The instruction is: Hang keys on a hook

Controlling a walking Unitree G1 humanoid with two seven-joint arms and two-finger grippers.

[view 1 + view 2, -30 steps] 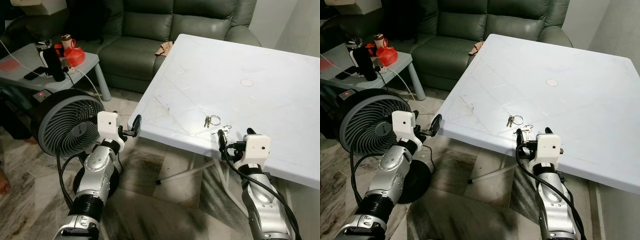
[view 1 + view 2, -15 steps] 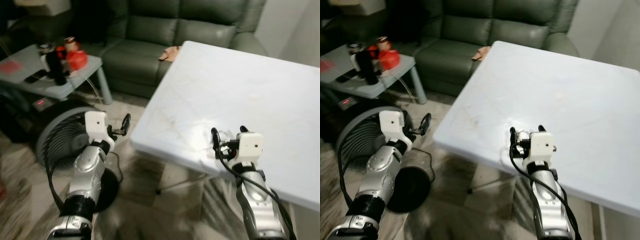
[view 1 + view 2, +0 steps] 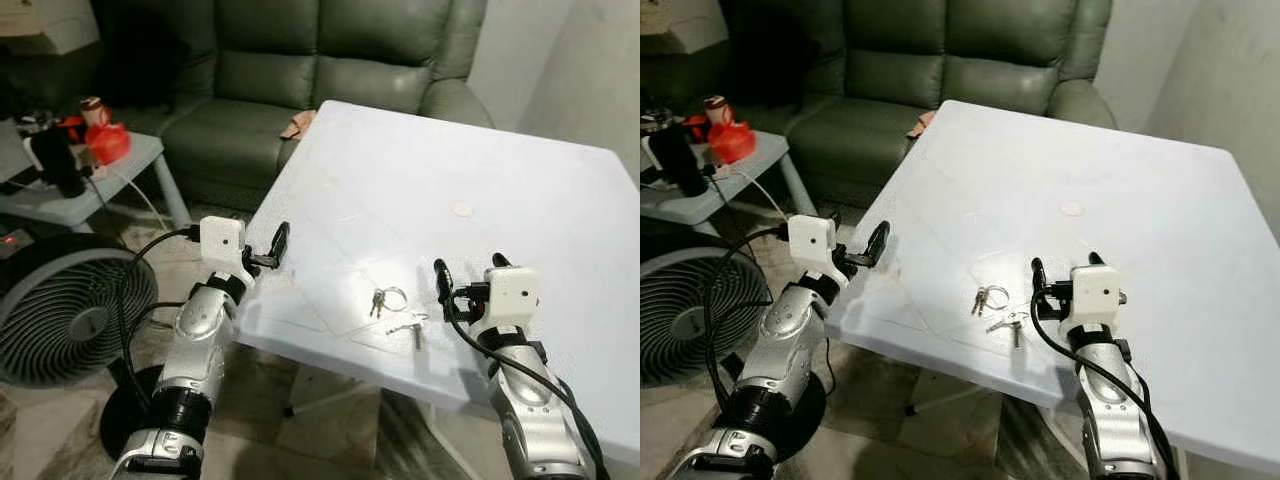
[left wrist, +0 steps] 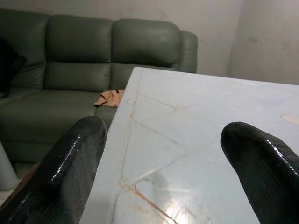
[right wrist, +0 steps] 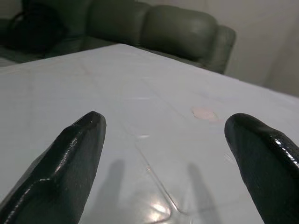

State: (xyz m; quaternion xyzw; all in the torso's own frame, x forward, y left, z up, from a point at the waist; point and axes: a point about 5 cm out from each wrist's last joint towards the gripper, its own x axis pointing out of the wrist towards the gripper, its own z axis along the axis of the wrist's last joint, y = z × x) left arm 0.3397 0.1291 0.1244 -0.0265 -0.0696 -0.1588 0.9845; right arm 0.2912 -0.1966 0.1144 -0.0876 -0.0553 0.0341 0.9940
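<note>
A bunch of keys on a metal ring (image 3: 385, 300), with a second set of keys beside it, lies on the white table (image 3: 500, 170) near its front edge. My right gripper (image 3: 468, 270) hovers open just over the table, a short way right of the keys and not touching them. In the right wrist view its fingers (image 5: 70, 154) stand wide apart above bare tabletop. My left gripper (image 3: 277, 248) is open at the table's left edge, well left of the keys. The left wrist view looks between its fingertips (image 4: 74, 149) across the tabletop towards the sofa.
A green leather sofa (image 3: 300, 70) stands behind the table. On the floor to the left is a big fan (image 3: 60, 310), and a low side table (image 3: 80, 195) carries a red item and a dark bottle. A pale round mark (image 3: 461, 210) lies mid-table.
The whole view has shifted as the camera moved. My right gripper, before at the table's front edge by the keys, is now over the tabletop to their right. Both stay open.
</note>
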